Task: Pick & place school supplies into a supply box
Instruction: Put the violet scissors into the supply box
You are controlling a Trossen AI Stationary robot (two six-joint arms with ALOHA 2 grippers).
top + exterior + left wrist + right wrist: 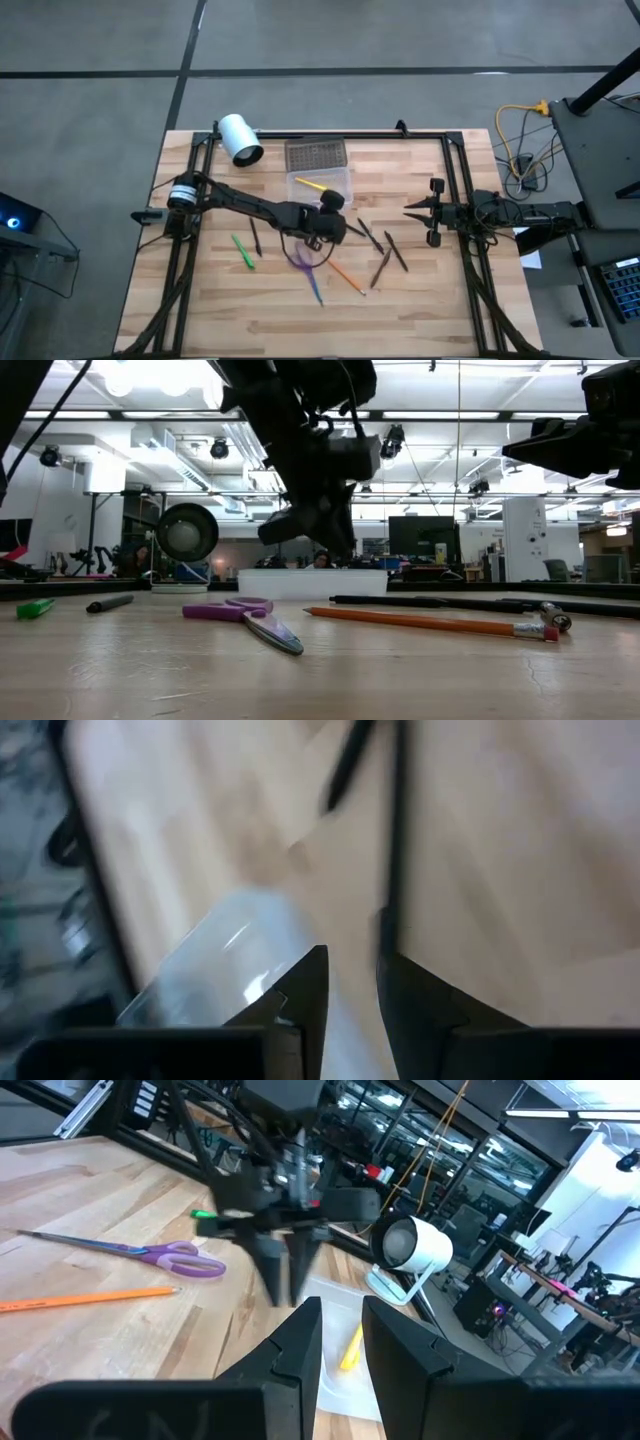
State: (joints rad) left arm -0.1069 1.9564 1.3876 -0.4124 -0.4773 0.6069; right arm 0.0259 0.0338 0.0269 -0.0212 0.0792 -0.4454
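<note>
Hovering left gripper (330, 222) beside supply box (322, 184) at frame centre, jaws narrow, empty; risk: clipping box rim, shoving it.

box (322, 182): clear plastic case, open, lying flat toward the table's far side; grey dotted lid (315, 154) laid back just behind it
yellow pen (313, 185): lying slantwise inside the box
green pen (242, 251): on the table, left of the other supplies
dark pen (254, 237): just beside the green pen
scissors (303, 259): purple handles, lying flat near mid-table
orange pencil (347, 276): lying slantwise, right of the scissors
dark pens (388, 256): several scattered at right, some crossing
</note>
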